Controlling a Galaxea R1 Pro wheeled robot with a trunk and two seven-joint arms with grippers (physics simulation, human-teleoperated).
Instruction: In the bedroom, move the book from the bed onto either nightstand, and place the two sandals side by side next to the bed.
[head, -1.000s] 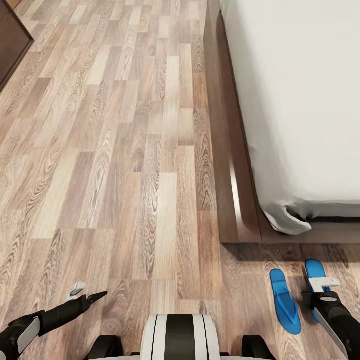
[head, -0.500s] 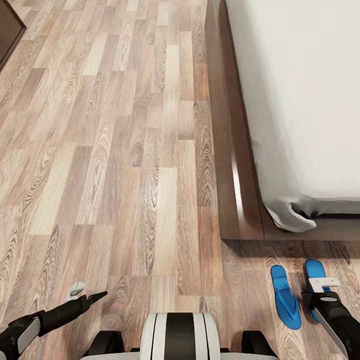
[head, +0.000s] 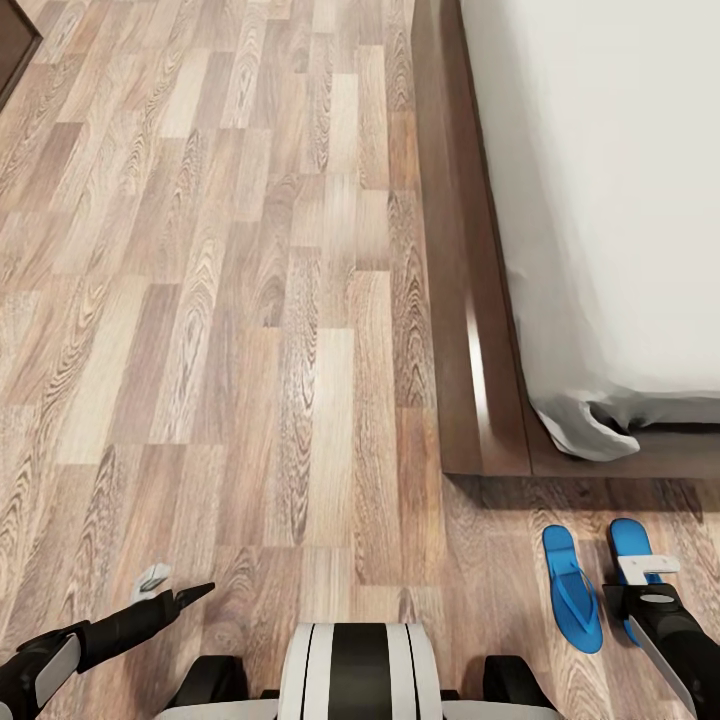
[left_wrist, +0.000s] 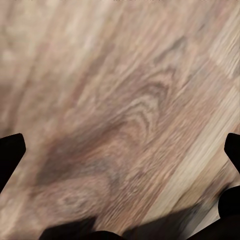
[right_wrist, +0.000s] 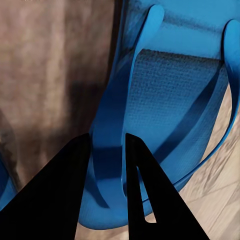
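Note:
Two bright blue sandals lie low at the right of the head view, just off the foot corner of the bed (head: 480, 300). The free sandal (head: 572, 588) lies flat on the planks. My right gripper (head: 640, 580) partly covers the other sandal (head: 626, 540). In the right wrist view the gripper (right_wrist: 107, 136) is shut on a thin strap (right_wrist: 131, 75) of that sandal (right_wrist: 170, 85). My left gripper (head: 170, 588) hangs open over bare floor, its fingers (left_wrist: 10, 150) far apart. The bed's light grey mattress (head: 620, 200) shows no book on the part in view.
Wood-plank floor (head: 250, 300) spreads wide to the left of the bed frame. A dark wooden furniture corner (head: 12, 40) cuts into the far left top. My own base (head: 360, 670) sits at the lower middle.
The whole view has shifted: floor, bed corner and free sandal slid slightly up, and the dark furniture nearly left the picture. The held sandal stayed with my right gripper.

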